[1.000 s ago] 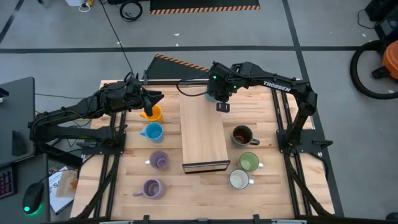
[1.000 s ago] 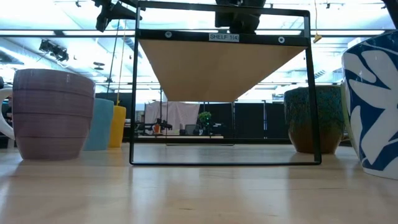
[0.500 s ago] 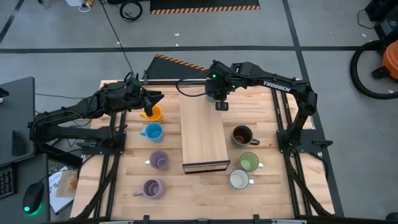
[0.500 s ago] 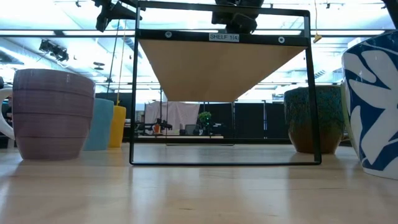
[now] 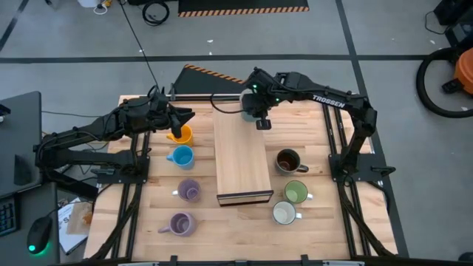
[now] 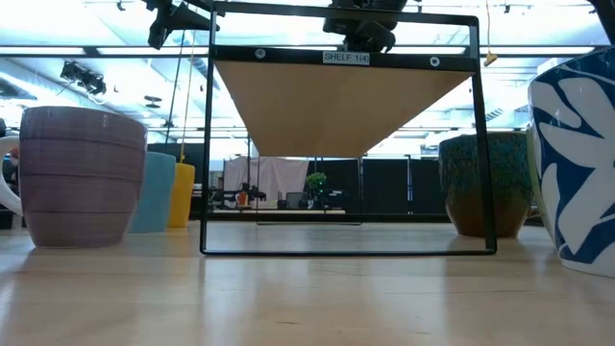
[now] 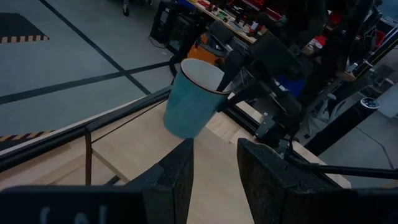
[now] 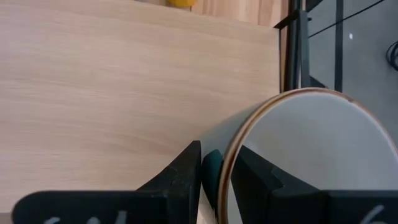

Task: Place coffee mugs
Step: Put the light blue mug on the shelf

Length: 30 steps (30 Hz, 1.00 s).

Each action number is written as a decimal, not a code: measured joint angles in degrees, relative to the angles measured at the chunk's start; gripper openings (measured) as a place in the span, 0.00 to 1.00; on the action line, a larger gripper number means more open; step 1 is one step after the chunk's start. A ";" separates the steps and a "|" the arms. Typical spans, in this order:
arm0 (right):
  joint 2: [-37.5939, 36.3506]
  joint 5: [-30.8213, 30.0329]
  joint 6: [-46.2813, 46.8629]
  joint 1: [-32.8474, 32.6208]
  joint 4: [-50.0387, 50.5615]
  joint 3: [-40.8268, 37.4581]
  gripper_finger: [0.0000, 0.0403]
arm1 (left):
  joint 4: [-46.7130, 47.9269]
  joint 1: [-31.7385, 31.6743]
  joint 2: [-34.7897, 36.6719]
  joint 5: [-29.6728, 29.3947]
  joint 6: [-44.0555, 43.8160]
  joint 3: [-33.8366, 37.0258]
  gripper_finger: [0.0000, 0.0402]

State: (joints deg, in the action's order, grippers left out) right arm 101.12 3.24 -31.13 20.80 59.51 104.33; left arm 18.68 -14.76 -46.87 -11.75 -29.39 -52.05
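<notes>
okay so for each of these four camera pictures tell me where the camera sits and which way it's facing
High view: overhead, straight down on the table; both arms show.
Low view: tabletop height, level across under the shelf frame; only arm parts at top.
Left wrist view: on the left arm, past its fingers toward the right arm's teal mug.
Right wrist view: on the right arm, over the wooden board; fingers pinch that mug's rim.
Shared: both wrist views show the teal mug.

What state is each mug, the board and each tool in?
Teal ceramic mug: lifted, tilted, gripped by its rim.
Right tool: shut on that rim.
Left tool: open, empty.
Orange ceramic mug: upright.
Light blue ceramic mug: upright.
Dark brown ceramic mug: upright.
Long rectangular wooden board: flat, bare.
</notes>
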 joint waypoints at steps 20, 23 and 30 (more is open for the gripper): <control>0.00 0.03 -0.48 0.56 -1.32 0.00 0.33 | 0.03 0.01 0.00 0.00 -0.36 0.00 0.32; 0.00 0.00 0.36 0.54 -1.23 0.00 0.36 | 0.04 0.02 0.00 0.00 -0.18 0.00 0.32; 0.00 0.71 2.29 0.53 -0.83 0.02 0.40 | 0.04 0.00 0.00 -0.01 -0.13 0.00 0.32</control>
State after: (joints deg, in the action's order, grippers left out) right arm 101.12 3.95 -28.84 21.33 58.67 104.36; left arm 18.72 -14.76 -46.87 -11.75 -29.52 -52.05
